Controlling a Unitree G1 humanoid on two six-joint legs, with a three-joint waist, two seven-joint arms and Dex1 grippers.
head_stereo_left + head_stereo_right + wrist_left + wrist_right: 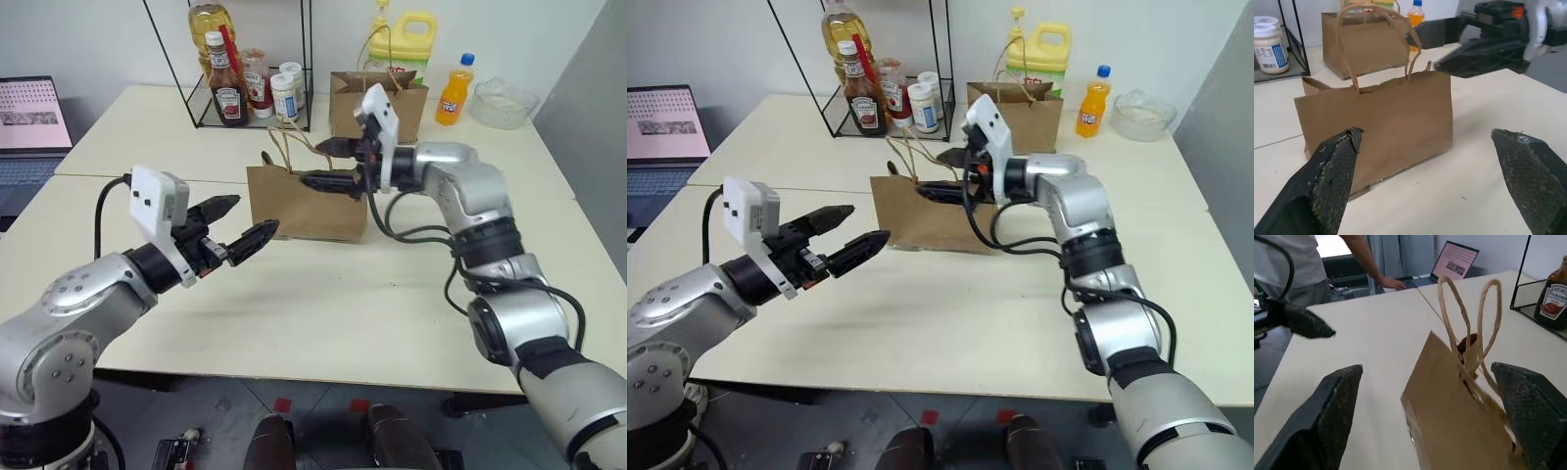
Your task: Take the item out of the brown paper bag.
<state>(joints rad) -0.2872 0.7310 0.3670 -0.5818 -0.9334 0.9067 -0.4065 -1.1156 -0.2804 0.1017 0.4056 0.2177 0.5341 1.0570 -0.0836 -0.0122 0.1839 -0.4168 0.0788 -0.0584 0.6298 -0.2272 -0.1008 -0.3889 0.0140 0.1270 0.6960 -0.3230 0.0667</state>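
Brown kraft, creased: the paper bag (307,201) stands mid-table, the right gripper (333,164) spread wide over its rim, opening to release it. Left wrist view: the left gripper (1437,171) gapes empty beside it. Right wrist view: twine handles (1469,328) rise across the bag's mouth; a person (1312,259) stands beyond.

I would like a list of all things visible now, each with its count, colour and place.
paper bags: 2, brown; near bag mid-table, far bag behind it
wire rack: 1, black, far left of the table
ketchup bottle: 1, red label, in the rack
white jars: 2, in the rack
orange soda bottle: 1, blue cap, far right
yellow jug: 1, behind the far bag
laptop: 1, left edge
left gripper: open, before the near bag
right gripper: open, over the near bag
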